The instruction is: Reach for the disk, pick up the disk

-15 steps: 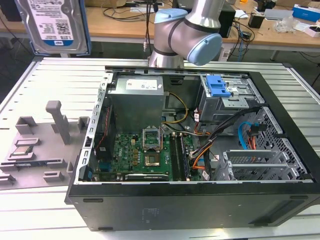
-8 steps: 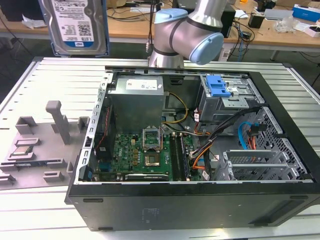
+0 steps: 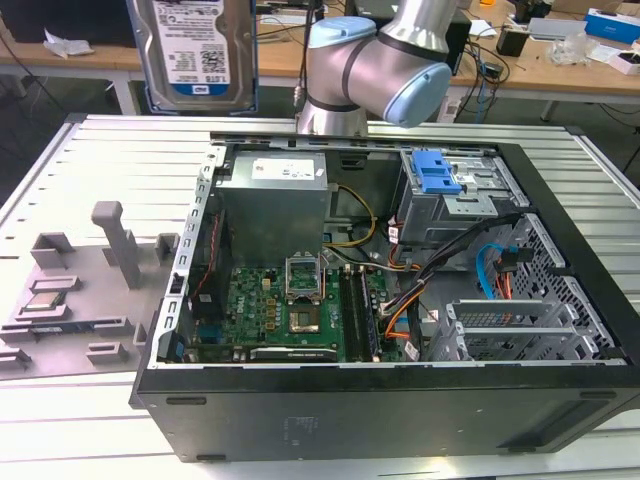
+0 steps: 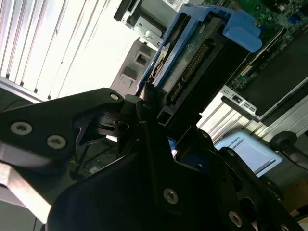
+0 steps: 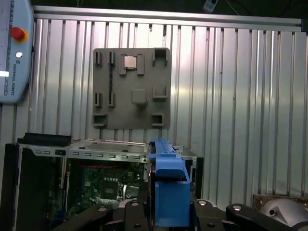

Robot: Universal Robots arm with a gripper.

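On my exterior view the disk (image 3: 197, 50), a flat rectangular silver hard drive with a blue-and-white printed label and a blue plastic bracket along its sides, hangs upright in the air. Its label faces that camera. I see it above the far edge of the ribbed metal table (image 3: 100, 160), beyond the open black computer case (image 3: 400, 410), toward the exterior view's left. In the second wrist view I have it edge-on, connector row exposed, one end clamped in the black gripper (image 4: 155, 108).
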